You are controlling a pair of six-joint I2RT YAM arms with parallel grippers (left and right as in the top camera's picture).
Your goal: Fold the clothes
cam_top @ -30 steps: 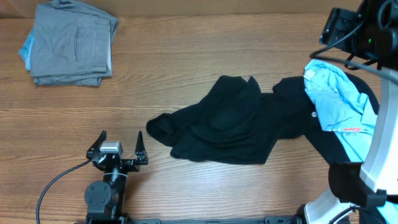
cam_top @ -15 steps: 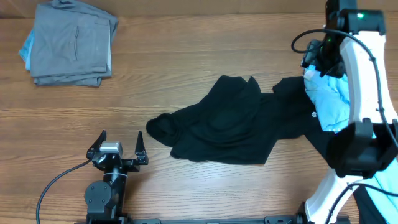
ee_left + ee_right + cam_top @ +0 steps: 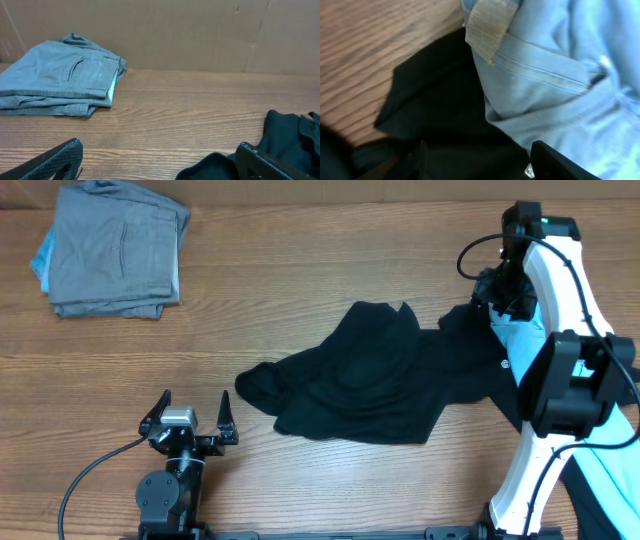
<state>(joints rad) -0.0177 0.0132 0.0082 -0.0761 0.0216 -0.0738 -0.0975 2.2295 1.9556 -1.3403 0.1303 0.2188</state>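
Note:
A black shirt (image 3: 380,375) lies crumpled at the table's middle, with its small white logo (image 3: 505,363) near the right end. A light blue garment (image 3: 517,335) lies on its right part, mostly hidden by my right arm. My right gripper (image 3: 497,288) is open and low over the shirt's far right edge. In the right wrist view its fingers (image 3: 480,165) straddle black fabric (image 3: 435,100) next to the light blue fabric (image 3: 560,75). My left gripper (image 3: 190,415) is open and empty at the front left, and its fingers (image 3: 159,145) show the shirt's edge (image 3: 290,140) beside the right finger.
A folded pile of grey trousers (image 3: 115,250) sits at the far left corner, with a light blue piece (image 3: 42,255) under it. The pile also shows in the left wrist view (image 3: 60,75). A cardboard wall (image 3: 200,30) stands behind the table.
My right arm has swung in from the right edge and come down over the light blue garment, at the shirt's far right. The left arm and the clothes have not moved.

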